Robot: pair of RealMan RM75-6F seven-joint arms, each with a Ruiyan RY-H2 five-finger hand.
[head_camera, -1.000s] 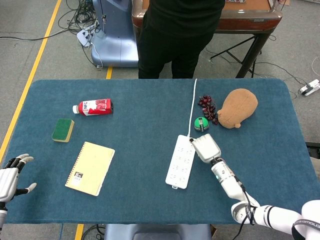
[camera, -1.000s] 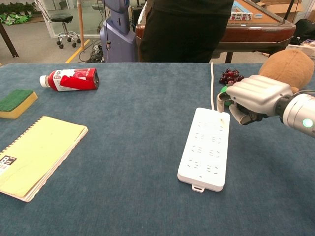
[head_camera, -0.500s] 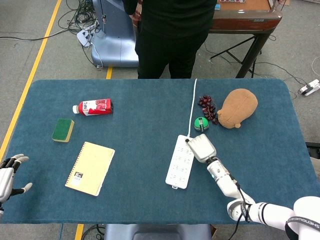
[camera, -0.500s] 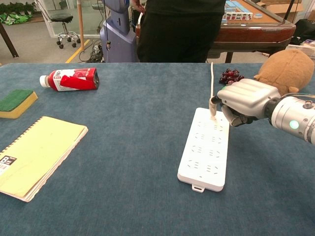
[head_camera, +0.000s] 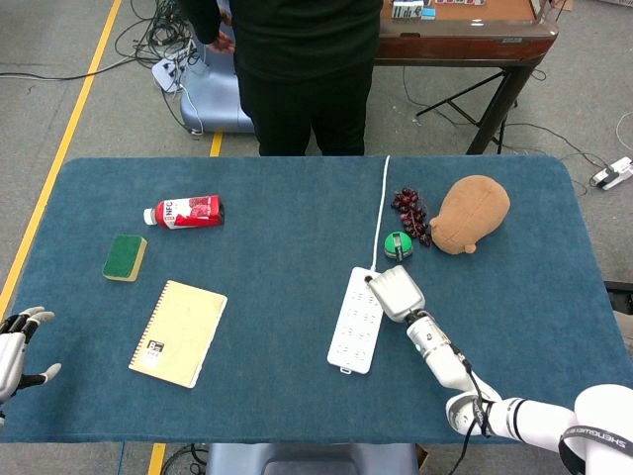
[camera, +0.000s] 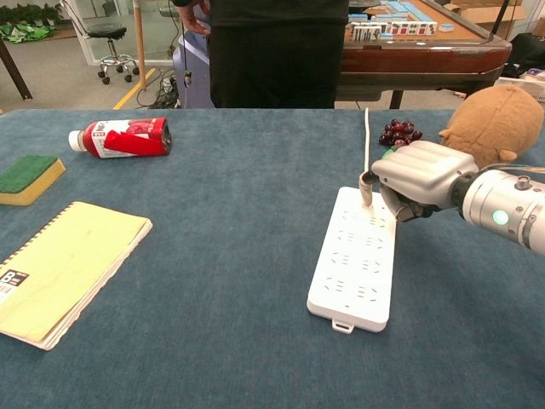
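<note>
Right hand curled over far end of power strip, fingers touching it where the cord enters.
Fingers bent in and pressing down on the strip's top end; whether they actually pinch the cord, cannot tell. Strip lies flat on the blue tabletop, running from the hand toward the near edge. Just behind the hand: green round item, dark grapes, brown plush toy. Left hand sits at the tabletop's near left edge, fingers spread, holding nothing. Nearest to it the yellow notebook; beyond that a green sponge and red bottle lying on its side.
</note>
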